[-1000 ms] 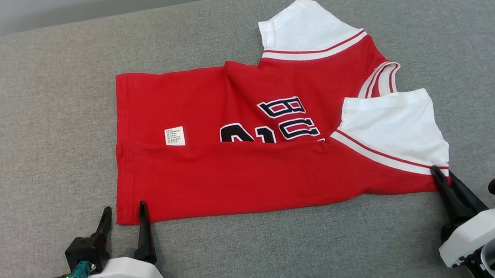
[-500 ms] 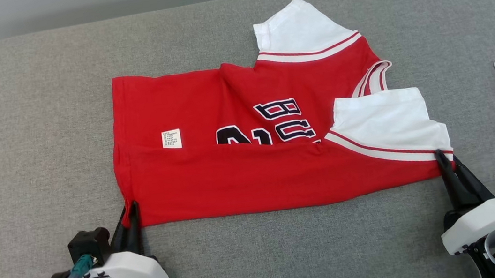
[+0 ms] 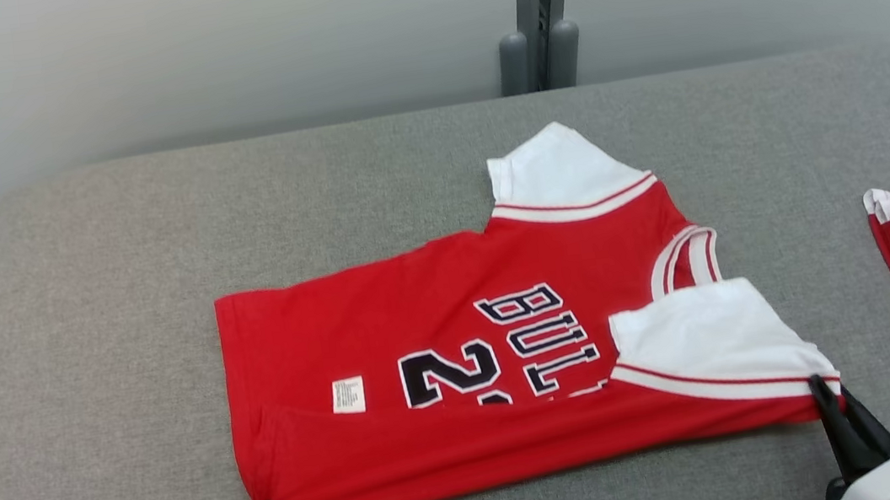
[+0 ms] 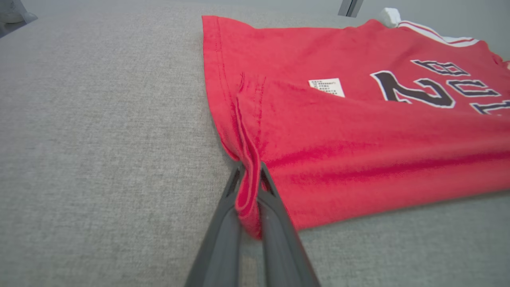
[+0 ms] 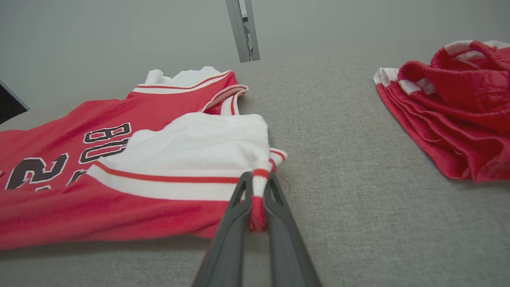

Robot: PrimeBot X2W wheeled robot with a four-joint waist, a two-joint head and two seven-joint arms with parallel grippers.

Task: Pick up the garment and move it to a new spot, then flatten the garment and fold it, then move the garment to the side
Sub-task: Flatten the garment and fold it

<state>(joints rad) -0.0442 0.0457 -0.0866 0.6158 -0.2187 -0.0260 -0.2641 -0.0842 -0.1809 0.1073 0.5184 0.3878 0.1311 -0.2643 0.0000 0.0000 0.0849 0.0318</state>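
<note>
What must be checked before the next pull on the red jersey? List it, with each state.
1. Left gripper shut on the jersey hem corner: ok.
2. Right gripper shut on the corner by the white sleeve: ok.
3. Near edge straight between the grips: ok.
4. Jersey lying flat: not ok; a near flap covers part of the number.
5. Other red garment apart from the jersey: ok.
6. Layers pinched in each grip: cannot tell.
</note>
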